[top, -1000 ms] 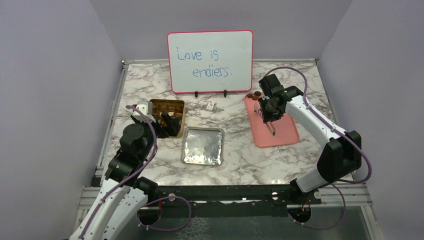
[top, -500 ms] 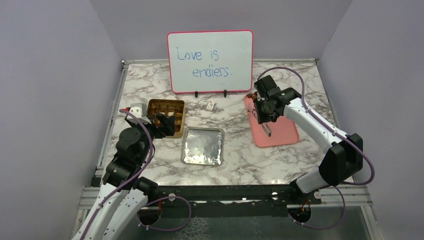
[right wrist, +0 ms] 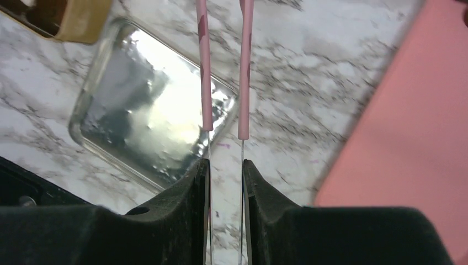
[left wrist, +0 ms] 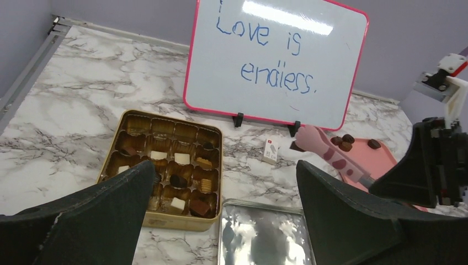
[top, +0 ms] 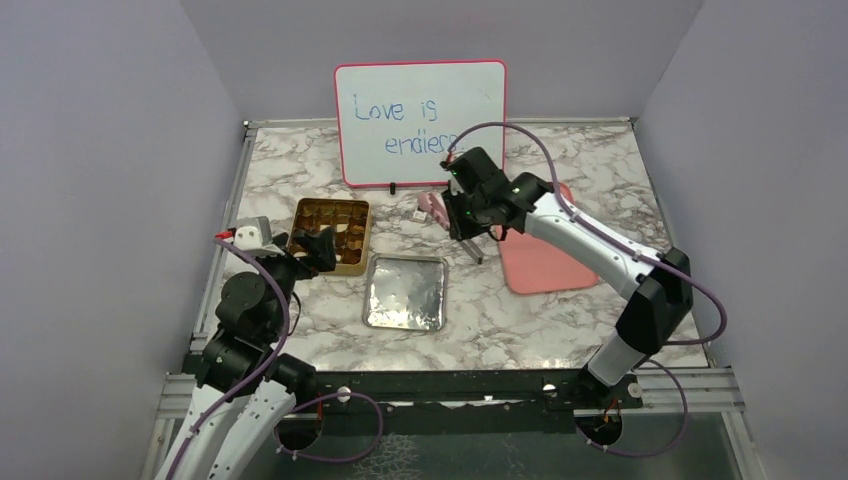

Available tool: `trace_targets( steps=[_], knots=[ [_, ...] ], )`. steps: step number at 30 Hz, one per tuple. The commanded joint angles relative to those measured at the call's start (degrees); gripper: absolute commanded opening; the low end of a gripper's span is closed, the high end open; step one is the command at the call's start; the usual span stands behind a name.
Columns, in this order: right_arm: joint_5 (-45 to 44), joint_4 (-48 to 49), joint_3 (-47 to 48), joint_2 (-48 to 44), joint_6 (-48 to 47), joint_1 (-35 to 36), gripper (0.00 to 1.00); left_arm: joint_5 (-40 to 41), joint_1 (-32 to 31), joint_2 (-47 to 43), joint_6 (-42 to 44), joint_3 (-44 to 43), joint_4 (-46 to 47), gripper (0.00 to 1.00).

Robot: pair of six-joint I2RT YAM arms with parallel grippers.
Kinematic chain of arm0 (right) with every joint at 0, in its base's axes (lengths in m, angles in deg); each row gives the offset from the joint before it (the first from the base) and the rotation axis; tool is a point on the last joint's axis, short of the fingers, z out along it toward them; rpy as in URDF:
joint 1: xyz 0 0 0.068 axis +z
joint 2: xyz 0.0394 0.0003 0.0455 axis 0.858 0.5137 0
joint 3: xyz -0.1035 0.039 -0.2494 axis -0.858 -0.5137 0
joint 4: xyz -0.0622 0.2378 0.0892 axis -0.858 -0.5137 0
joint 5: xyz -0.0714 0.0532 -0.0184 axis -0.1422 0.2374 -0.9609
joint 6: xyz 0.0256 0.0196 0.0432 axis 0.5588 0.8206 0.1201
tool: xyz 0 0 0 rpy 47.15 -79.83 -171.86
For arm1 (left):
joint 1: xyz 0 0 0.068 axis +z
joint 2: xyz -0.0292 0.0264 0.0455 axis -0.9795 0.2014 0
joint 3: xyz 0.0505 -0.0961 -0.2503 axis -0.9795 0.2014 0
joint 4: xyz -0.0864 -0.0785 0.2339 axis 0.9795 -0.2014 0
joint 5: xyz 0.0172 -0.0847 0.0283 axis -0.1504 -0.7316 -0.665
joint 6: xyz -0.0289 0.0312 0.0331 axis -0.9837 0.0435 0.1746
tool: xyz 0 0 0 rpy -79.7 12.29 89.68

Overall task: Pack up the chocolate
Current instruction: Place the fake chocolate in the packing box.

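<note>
Chocolate (left wrist: 347,138) on tray (left wrist: 386,160) lies right of my right gripper (right wrist: 226,165), the nearer one | narrow, clamping tongs (right wrist: 244,66) aimed at tin (left wrist: 176,222); load unconfirmed | left gripper (left wrist: 223,165) wide, empty.

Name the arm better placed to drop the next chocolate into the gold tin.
Right. The right gripper is shut on the pink tongs, which point toward the gold tin. The left gripper is open and holds no tool.
</note>
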Motion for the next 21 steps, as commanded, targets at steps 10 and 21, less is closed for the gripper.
trace_targets(
  steps=[10, 21],
  knots=[
    [6.3, 9.7, 24.1, 23.6, 0.2, 9.9, 0.29, 4.8, 1.3, -4.8, 0.0, 0.6, 0.9, 0.99],
    [5.4, 6.0, 34.6, 33.2, 0.2, 11.1, 0.29, 4.6, 1.5, -5.4, -0.1, 0.8, 1.1, 0.99]
  ],
)
